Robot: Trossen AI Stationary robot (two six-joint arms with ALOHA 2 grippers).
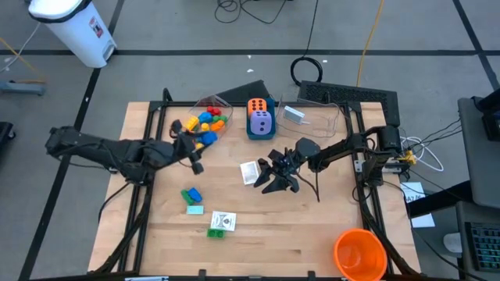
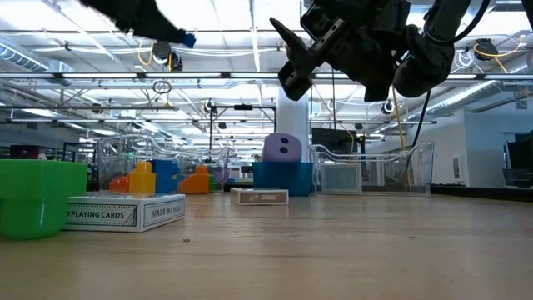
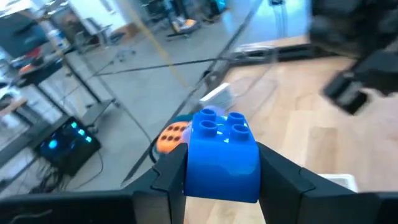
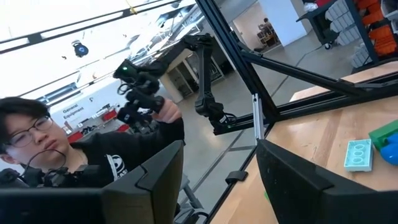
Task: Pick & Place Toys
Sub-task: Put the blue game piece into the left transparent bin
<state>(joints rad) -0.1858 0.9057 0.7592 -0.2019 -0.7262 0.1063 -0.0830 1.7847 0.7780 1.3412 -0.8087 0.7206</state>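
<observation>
Pale wooden table (image 1: pixel 312 234) inside a black frame, grey floor around, cables and a white bin (image 1: pixel 74 27) beyond the far edge. At the far side, a clear tub (image 1: pixel 211 117) holding a heap of bricks (image 1: pixel 205 125), red, orange, yellow, green and blue; just right of it a blue box (image 1: pixel 260 127) carrying an orange die (image 1: pixel 258 106) and a purple die (image 1: pixel 262 122); further right a second clear tub (image 1: pixel 316 117) with a white card (image 1: pixel 293 115) inside. Left gripper (image 1: pixel 195 162) raised just in front of the brick tub, clamped on a blue brick (image 3: pixel 222 155), studs up between the fingers. Right gripper (image 1: pixel 273 181) raised near table centre, fingers (image 4: pixel 158 177) apart with nothing between them, a card box (image 1: pixel 249 172) lying just left of it. On the near left of the table, well apart from both arms: a blue brick (image 1: pixel 192 195), a pale green plate (image 1: pixel 194 209), a second card box (image 1: pixel 223 220) and a green brick (image 1: pixel 216 232). Big orange cup (image 1: pixel 359 254) at the near right corner. Behind the table in the right wrist view, a person in a dark top.
</observation>
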